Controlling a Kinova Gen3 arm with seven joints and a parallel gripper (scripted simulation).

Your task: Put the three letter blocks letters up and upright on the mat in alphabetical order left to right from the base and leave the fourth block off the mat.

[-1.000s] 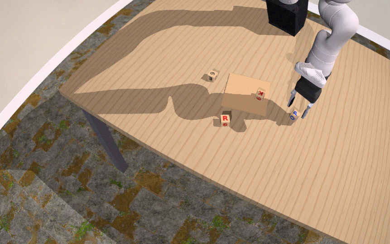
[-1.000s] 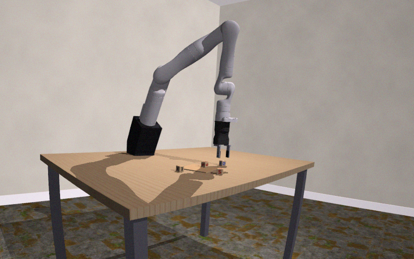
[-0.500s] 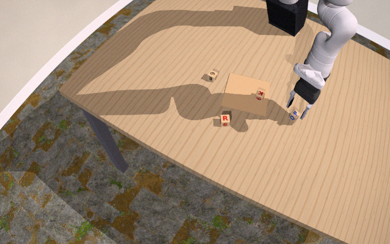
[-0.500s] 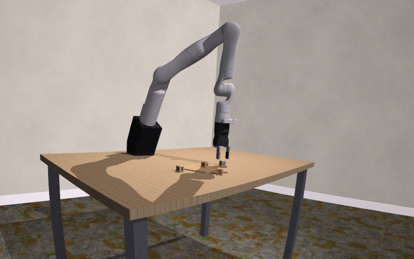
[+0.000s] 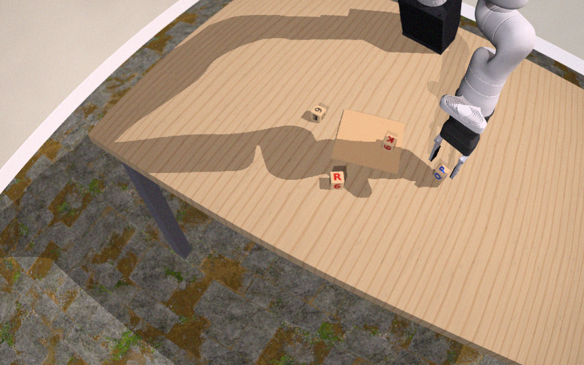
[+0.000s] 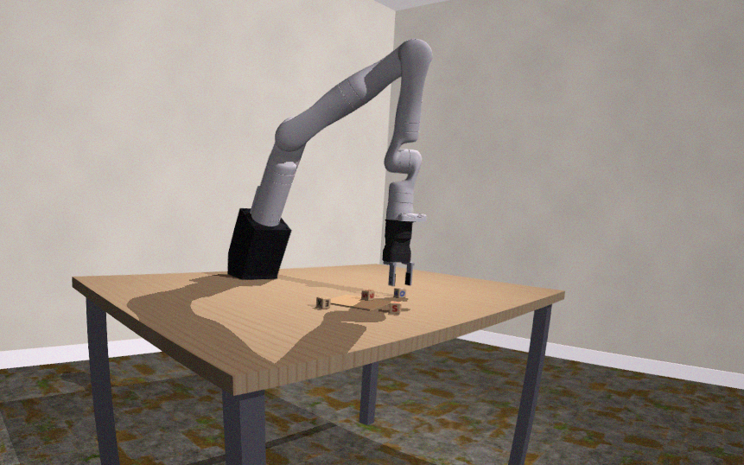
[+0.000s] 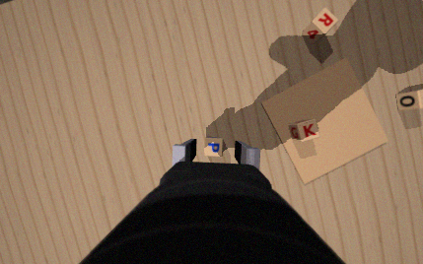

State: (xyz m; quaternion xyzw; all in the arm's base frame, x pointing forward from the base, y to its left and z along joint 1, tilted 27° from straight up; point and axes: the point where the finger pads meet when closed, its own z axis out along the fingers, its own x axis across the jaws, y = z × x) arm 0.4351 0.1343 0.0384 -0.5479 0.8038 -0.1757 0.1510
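A tan mat (image 5: 361, 125) (image 7: 351, 133) (image 6: 345, 300) lies flat on the table. The block with a red K on top (image 5: 389, 140) (image 7: 308, 130) (image 6: 367, 295) stands on the mat near one edge. The block with a blue P on top (image 5: 440, 171) (image 7: 214, 147) (image 6: 399, 293) rests on the bare table beside the mat. My gripper (image 5: 445, 164) (image 7: 215, 148) (image 6: 400, 282) is open and its fingers stand on either side of the P block, low over it. The block with a red R on top (image 5: 337, 179) (image 7: 324, 21) (image 6: 395, 308) lies off the mat near a corner.
A block with a black 6 on top (image 5: 318, 112) (image 7: 417, 99) (image 6: 322, 302) lies on the table off the mat. The robot's black base (image 5: 429, 22) (image 6: 257, 245) stands at the back of the table. The arm casts dark shadows over the mat and table.
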